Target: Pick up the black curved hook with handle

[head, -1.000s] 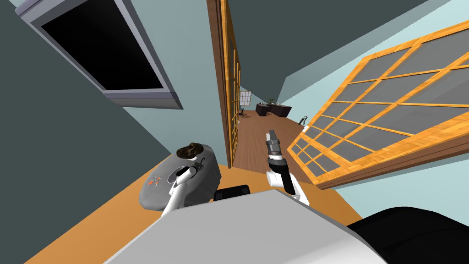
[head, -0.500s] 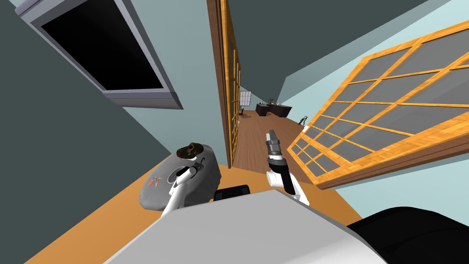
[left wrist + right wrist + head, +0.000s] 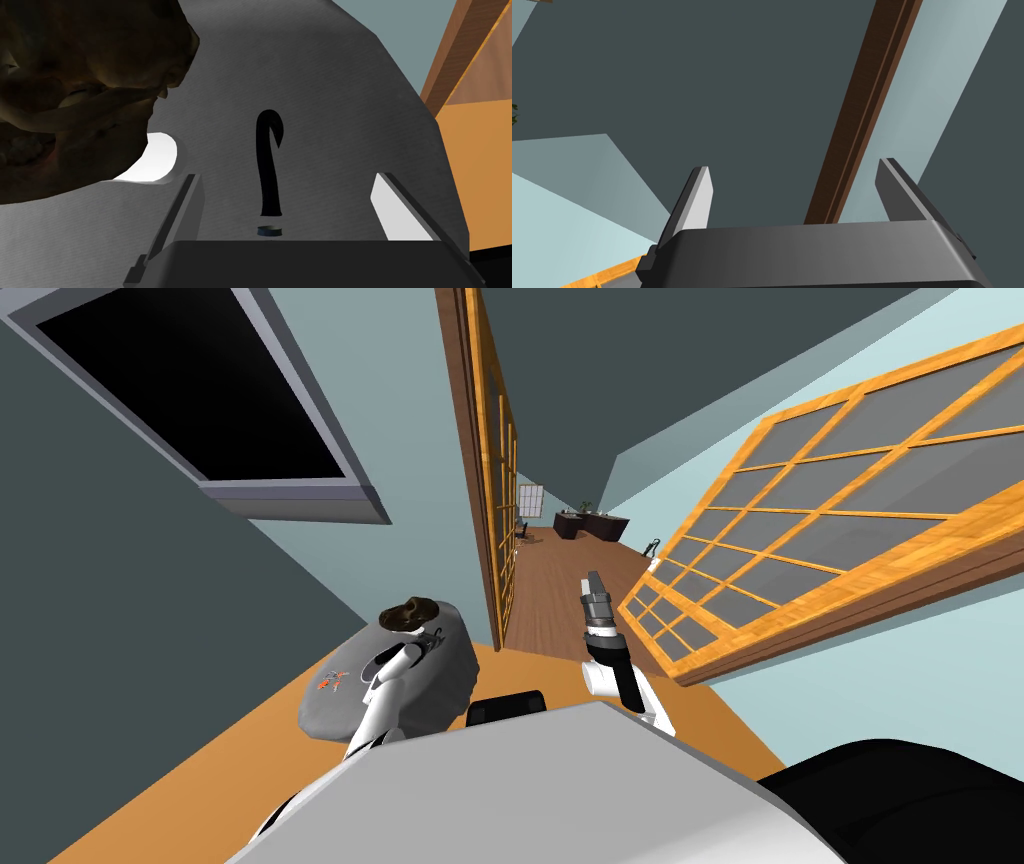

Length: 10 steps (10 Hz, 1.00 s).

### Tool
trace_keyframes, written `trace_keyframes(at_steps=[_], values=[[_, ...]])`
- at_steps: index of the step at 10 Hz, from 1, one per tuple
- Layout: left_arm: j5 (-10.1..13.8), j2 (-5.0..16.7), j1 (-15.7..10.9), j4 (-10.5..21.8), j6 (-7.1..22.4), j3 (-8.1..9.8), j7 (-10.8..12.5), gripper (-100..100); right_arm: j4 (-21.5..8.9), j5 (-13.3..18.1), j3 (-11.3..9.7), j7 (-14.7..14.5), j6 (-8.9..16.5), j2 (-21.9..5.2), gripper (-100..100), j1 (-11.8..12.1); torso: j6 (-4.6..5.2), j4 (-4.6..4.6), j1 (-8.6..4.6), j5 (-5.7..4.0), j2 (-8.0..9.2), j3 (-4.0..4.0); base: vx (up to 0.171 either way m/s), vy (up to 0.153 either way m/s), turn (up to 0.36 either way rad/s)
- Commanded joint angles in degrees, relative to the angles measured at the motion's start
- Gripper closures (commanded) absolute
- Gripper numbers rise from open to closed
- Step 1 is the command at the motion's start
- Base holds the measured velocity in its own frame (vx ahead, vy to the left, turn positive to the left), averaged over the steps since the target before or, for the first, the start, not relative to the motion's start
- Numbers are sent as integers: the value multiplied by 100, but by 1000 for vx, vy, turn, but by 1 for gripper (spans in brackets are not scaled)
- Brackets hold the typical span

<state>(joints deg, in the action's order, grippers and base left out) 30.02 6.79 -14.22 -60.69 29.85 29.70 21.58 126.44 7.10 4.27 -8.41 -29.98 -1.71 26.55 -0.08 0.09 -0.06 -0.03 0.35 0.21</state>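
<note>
The left claw (image 3: 430, 641) hovers over the far end of a rounded grey counter (image 3: 335, 716), its two fingers spread wide. In the left wrist view the black curved hook (image 3: 267, 170) lies flat on the grey counter (image 3: 325, 100), in the gap between the open fingers of the left claw (image 3: 285, 176) and clear of both. The hook's curled tip points away from the claw's dark body and its straight end points toward it. A small dark disc (image 3: 269, 231) sits between that straight end and the body, a thin gap apart from the shaft. Whether the fingers touch the counter cannot be told.

A dark brown lumpy object (image 3: 75, 90) stands on the counter near the hook, at the counter's far edge (image 3: 412, 614). A white round patch (image 3: 156, 161) shows on the counter just beside the lump. A small orange item (image 3: 330, 679) lies well apart from the hook, toward the counter's left edge.

The right claw (image 3: 594, 580) is raised off the counter's right side, in front of the wooden lattice door, with its fingers (image 3: 698, 200) standing apart and nothing between them.
</note>
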Motion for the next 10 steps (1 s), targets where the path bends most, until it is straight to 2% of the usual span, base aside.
trace_keyframes(at_steps=[1,10], values=[[165,2,-37,-66,191,103,20,-100,0,0,0,0,0,0,0,0,0,0,0,0,0,0,-90,-16,-66],[1104,74,-80,-486,1261,606,139,-100,0,0,0,0,0,0,0,1,-1,-5,4,1,-24,-13,-50,-9,-50]])
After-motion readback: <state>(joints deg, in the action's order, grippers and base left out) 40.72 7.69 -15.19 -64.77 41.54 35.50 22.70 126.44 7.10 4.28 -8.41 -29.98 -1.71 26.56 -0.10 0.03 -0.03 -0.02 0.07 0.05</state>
